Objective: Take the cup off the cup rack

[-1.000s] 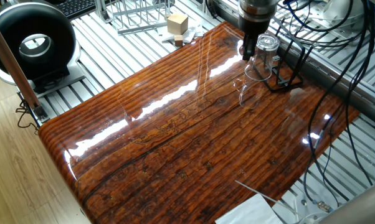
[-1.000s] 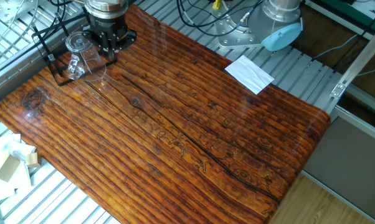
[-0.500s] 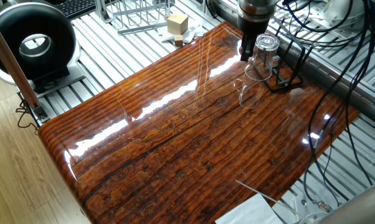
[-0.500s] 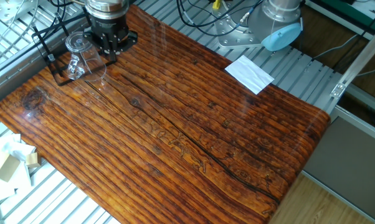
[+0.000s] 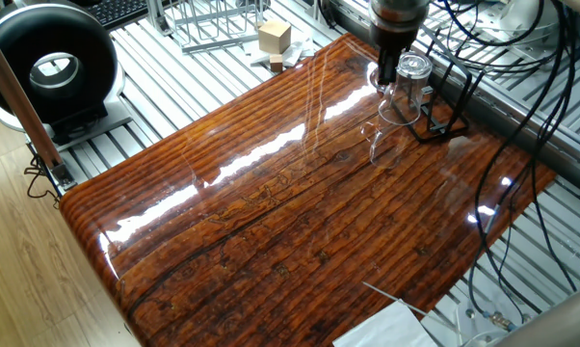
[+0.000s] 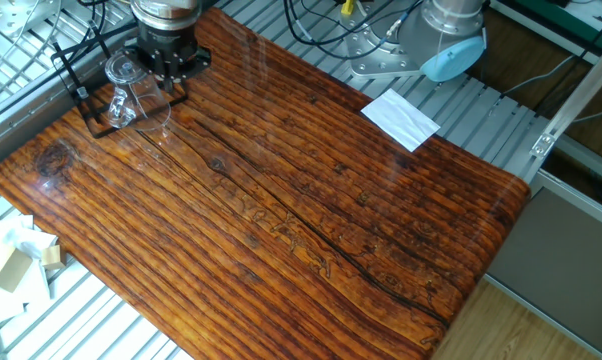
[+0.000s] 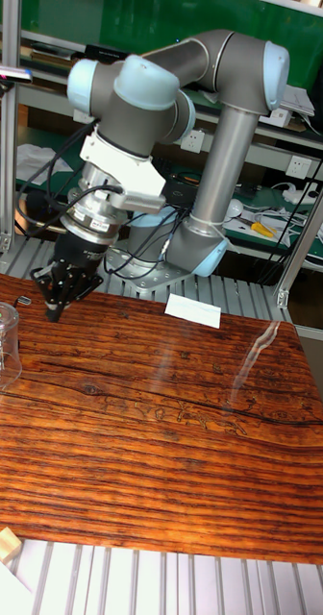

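The clear glass cup (image 5: 409, 85) hangs upside down, tilted, on the thin black wire cup rack (image 5: 442, 108) at a corner of the glossy, striped wooden desk (image 5: 300, 212). The dark claw (image 5: 386, 75) hovers just beside the cup, not gripping it; whether its fingers are spread I cannot tell. A white paper sheet (image 6: 400, 118) lies flat at the desk's far edge.

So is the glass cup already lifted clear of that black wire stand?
No. In the other fixed view the cup sits upside down on the black wire cup rack, with the fingers beside it.
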`<state>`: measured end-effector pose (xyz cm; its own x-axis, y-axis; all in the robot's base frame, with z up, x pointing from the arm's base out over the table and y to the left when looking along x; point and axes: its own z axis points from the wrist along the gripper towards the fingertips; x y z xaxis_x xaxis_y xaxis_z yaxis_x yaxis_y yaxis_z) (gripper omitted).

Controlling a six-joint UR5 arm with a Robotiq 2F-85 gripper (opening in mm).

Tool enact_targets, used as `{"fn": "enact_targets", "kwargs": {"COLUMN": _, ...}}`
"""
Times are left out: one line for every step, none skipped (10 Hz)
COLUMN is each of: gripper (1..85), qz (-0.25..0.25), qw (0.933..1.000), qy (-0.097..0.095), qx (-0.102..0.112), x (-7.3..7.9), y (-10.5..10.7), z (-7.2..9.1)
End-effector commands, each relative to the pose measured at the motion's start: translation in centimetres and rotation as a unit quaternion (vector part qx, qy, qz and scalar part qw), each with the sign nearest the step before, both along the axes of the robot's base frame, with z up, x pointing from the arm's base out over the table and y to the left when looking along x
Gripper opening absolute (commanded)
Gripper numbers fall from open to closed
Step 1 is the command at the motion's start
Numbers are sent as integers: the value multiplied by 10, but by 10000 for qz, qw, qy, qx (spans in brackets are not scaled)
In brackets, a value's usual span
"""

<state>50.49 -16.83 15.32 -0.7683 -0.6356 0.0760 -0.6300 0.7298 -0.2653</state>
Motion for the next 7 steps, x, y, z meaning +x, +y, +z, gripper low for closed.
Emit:
{"fn": "enact_targets", "kwargs": {"gripper": 83, "qz": 177, "qw": 9994, "qy": -223, "qx": -206, "x": 24, "y": -9, "z": -4}}
{"fn": "enact_targets", "kwargs": {"gripper": 110, "qz": 247, "qw": 9991, "qy": -274, "qx": -230, "x": 29, "y": -10, "z": -5}}
{"fn": "enact_targets", "kwargs": {"gripper": 127, "qz": 305, "qw": 9986, "qy": -303, "qx": -299, "x": 32, "y": -12, "z": -4}}
{"fn": "enact_targets", "kwargs": {"gripper": 140, "qz": 437, "qw": 9974, "qy": -356, "qx": -441, "x": 39, "y": -18, "z": -3}}
{"fn": "enact_targets", "kwargs": {"gripper": 183, "qz": 515, "qw": 9968, "qy": -404, "qx": -454, "x": 44, "y": -18, "z": -5}}
{"fn": "enact_targets", "kwargs": {"gripper": 220, "qz": 561, "qw": 9965, "qy": -430, "qx": -439, "x": 47, "y": -17, "z": -6}}
{"fn": "enact_targets", "kwargs": {"gripper": 257, "qz": 627, "qw": 9959, "qy": -466, "qx": -458, "x": 50, "y": -18, "z": -5}}
